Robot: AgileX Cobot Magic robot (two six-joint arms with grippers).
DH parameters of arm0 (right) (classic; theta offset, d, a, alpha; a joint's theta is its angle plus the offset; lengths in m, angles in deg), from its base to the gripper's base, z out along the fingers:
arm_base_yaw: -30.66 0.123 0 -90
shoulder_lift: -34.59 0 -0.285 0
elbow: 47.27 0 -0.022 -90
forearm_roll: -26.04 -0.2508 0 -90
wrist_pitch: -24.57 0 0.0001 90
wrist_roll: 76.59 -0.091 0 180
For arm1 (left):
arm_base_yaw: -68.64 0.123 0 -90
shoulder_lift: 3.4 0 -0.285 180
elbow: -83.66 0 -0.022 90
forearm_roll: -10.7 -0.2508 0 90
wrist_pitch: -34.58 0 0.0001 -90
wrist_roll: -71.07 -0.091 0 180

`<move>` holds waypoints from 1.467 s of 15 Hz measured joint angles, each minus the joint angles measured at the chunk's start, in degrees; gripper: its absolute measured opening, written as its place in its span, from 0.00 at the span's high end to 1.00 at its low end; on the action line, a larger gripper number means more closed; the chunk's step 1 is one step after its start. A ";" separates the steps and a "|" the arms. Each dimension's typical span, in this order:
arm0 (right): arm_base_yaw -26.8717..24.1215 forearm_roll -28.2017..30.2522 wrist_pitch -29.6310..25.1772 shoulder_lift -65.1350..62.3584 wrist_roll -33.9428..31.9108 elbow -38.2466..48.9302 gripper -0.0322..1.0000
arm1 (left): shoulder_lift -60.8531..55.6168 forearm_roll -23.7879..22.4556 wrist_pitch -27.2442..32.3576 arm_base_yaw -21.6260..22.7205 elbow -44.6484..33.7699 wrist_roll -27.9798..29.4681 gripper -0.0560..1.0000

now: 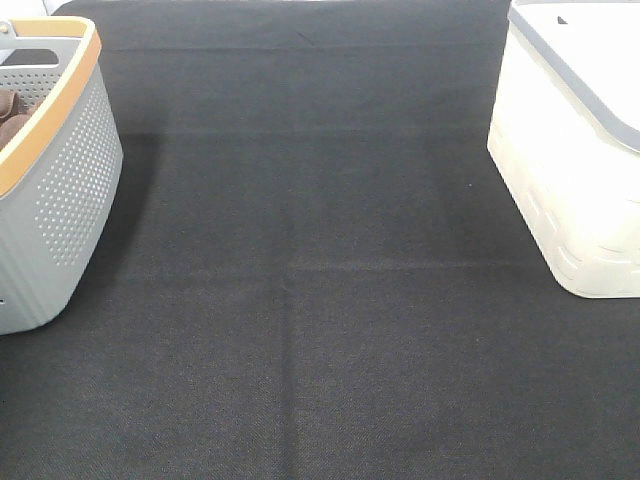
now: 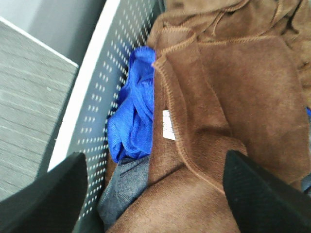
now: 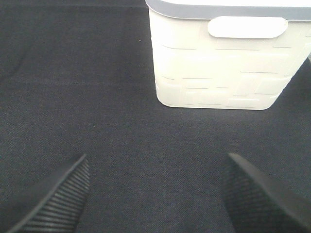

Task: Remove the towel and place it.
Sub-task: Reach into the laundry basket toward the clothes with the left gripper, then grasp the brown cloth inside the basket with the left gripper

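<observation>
The reddish-brown towel (image 2: 233,97) lies crumpled inside the grey basket (image 2: 104,97), its stitched hem and small white tag (image 2: 168,124) showing. My left gripper (image 2: 155,194) hovers open just above it, one finger over the basket's wall and the other over the towel. In the exterior high view only a brown sliver of the towel (image 1: 10,115) shows over the grey basket's (image 1: 70,190) rim, and neither arm appears. My right gripper (image 3: 155,194) stands open over the black mat, nothing between its fingers.
A blue cloth (image 2: 136,111) and a grey cloth (image 2: 124,182) lie beside the towel in the basket. A white bin with a grey rim (image 1: 575,150) (image 3: 218,58) stands at the right of the black mat (image 1: 320,300).
</observation>
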 joint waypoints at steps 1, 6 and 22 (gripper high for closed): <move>0.00 0.00 0.00 0.00 0.00 0.00 0.28 | 1.03 2.23 -0.17 1.95 0.11 -1.32 0.25; 0.00 0.00 0.00 0.00 0.00 0.00 0.28 | 8.59 9.63 -1.38 6.47 4.76 -6.07 0.25; 0.00 0.00 0.00 0.00 0.00 0.00 0.28 | 17.65 17.48 -4.41 6.47 9.68 -8.88 0.73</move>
